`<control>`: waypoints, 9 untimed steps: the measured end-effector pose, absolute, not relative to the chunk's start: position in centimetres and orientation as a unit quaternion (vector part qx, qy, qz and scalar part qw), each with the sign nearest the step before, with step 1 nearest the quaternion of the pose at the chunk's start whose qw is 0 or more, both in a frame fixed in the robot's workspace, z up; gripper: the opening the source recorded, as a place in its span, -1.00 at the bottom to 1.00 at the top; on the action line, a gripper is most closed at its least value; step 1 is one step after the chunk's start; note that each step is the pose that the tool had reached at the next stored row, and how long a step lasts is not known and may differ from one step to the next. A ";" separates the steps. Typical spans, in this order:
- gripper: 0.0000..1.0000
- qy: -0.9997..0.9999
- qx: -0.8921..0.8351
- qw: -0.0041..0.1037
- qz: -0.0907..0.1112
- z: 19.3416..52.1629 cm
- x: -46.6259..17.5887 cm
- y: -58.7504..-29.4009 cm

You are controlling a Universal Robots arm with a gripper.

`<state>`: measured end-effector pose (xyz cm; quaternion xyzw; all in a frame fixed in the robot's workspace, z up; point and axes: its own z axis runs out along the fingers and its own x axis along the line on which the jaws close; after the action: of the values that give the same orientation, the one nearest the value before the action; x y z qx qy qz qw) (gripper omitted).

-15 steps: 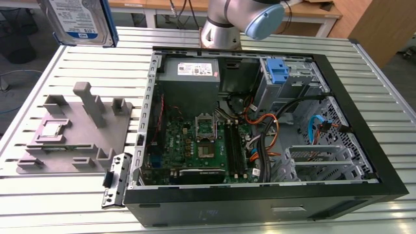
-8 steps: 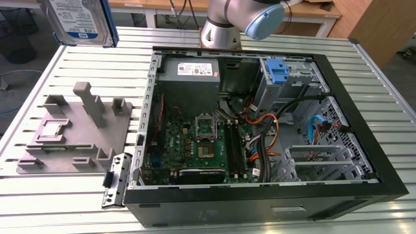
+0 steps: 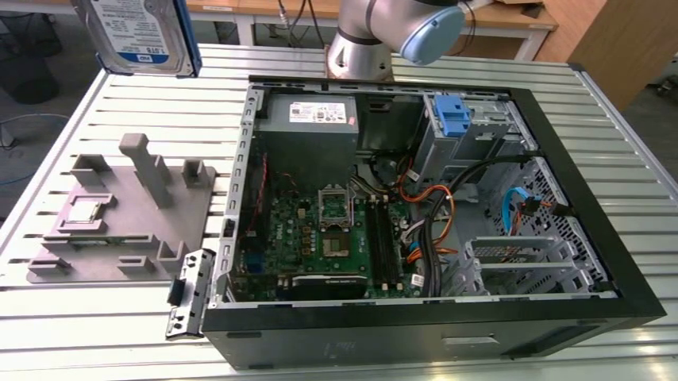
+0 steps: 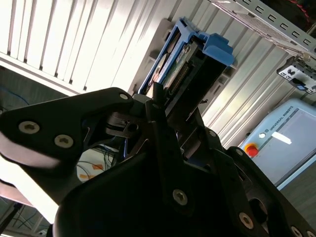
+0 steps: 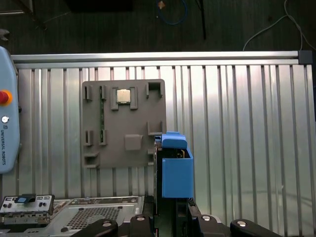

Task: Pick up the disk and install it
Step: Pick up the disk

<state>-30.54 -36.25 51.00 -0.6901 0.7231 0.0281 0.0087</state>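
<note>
Our gripper pinches the disk by one end, its black fingers pressed against the drive's flat sides, as far as we can judge from the steep angle of the second wrist view. The blue carrier frame wraps the free end, which points away from the gripper.

From the exterior view we see the disk held in the air, label facing the camera, above the far corner of the bench on the exterior view's left. It is well apart from the open computer case.

Inside the case, a blue latch sits in the drive bay at the far corner on the exterior view's right. A grey power-supply box sits beside it.

A grey fixture plate lies flat on the bench just beside the case. In the first wrist view we look down past the disk onto this plate. A teach pendant rests at the bench's edge.
</note>
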 end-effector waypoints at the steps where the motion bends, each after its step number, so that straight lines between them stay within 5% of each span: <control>1: -0.30 0.723 -0.690 0.009 0.028 51.0 -30.4 -36.2; 9: -0.30 0.723 -0.690 0.009 0.028 51.0 -29.6 -36.2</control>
<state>-29.63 -36.25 50.99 -0.6901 0.7231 0.0281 0.0087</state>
